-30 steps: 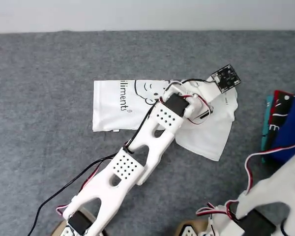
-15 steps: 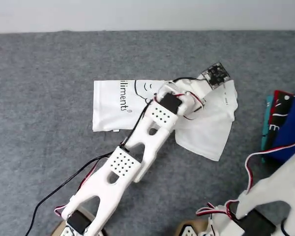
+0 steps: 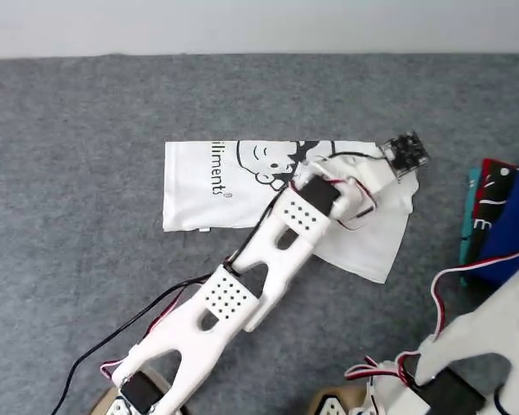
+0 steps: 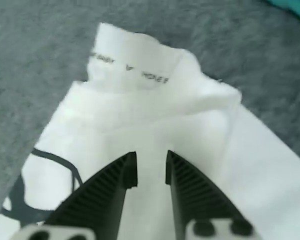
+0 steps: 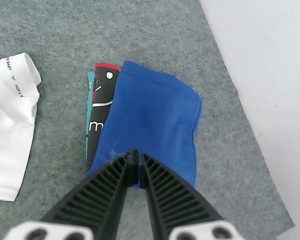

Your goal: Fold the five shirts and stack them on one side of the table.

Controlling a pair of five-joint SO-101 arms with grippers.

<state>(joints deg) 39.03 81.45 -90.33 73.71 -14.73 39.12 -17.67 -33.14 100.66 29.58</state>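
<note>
left jaws (slightly parted) above white shirt (image 4: 155, 115); 4 shirts (image 5: 155, 115) stacked.

Left arm (image 3: 285, 233) swung twice over shirt (image 3: 199, 186): half second ago pulled slightly left and toward far edge of surface (image 3: 69, 259), now back out, farther right and nearer than at start. Elbow link followed, sitting slightly right of earlier spot. Wrist camera (image 3: 405, 154) went from shirt's far edge, up-left a little, then down-right to shirt's right corner. With wrist shifted, more of face print (image 3: 272, 160) uncovered, dark top of head now showing
</note>
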